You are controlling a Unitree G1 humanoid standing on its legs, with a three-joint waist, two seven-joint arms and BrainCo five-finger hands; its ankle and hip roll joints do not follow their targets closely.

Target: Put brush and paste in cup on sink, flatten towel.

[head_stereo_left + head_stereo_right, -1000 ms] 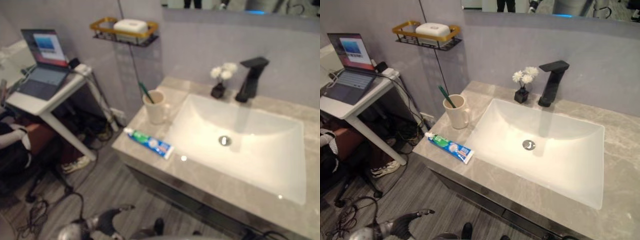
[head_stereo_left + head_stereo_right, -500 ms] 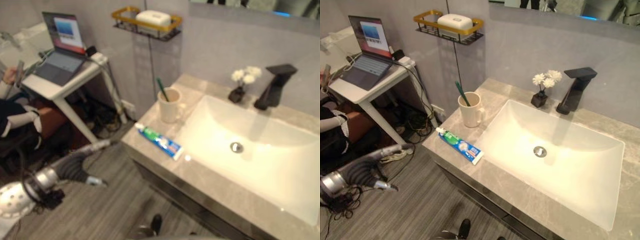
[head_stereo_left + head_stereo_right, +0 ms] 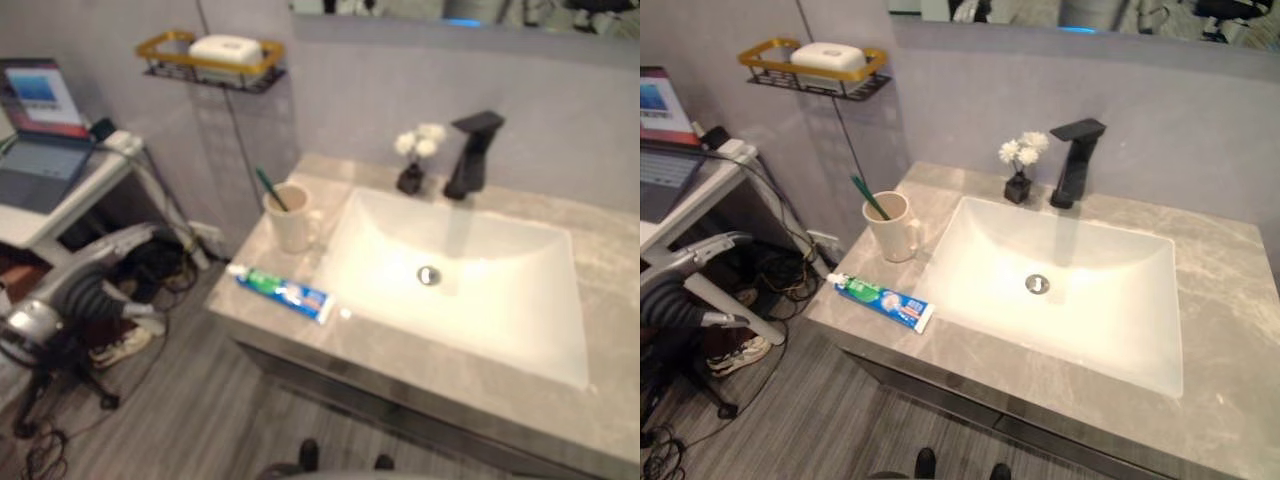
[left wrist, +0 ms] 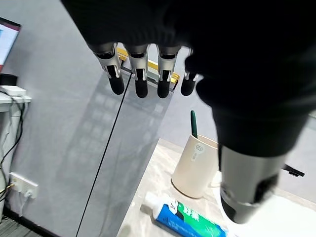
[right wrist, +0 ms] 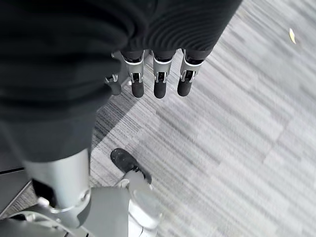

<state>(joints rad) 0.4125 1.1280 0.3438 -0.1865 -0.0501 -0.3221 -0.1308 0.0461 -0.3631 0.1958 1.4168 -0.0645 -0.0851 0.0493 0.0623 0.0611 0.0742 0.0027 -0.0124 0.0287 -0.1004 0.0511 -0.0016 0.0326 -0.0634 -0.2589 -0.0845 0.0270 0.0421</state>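
A cream cup [image 3: 291,217] stands on the grey stone counter [image 3: 470,395], left of the basin, with a green toothbrush [image 3: 268,189] leaning inside it. A green, white and blue toothpaste tube [image 3: 283,292] lies flat on the counter in front of the cup. My left hand [image 3: 105,285] hovers out past the counter's left end, off the tube's cap end, touching nothing. In the left wrist view its fingers [image 4: 140,81] are straight, with the cup [image 4: 197,170] and the tube [image 4: 190,219] beyond them. My right hand [image 5: 155,81] hangs open over the striped floor.
A white sink basin [image 3: 500,300] fills the counter's middle, with a black faucet [image 3: 470,150] and a small flower vase [image 3: 415,165] behind it. A gold wall shelf [image 3: 210,60] holds soap. A white side table with a laptop [image 3: 35,150] stands at the left.
The camera has swung, so the whole scene has shifted. My left arm has risen from near the floor towards the counter's left end. Cup, brush and tube lie as before.
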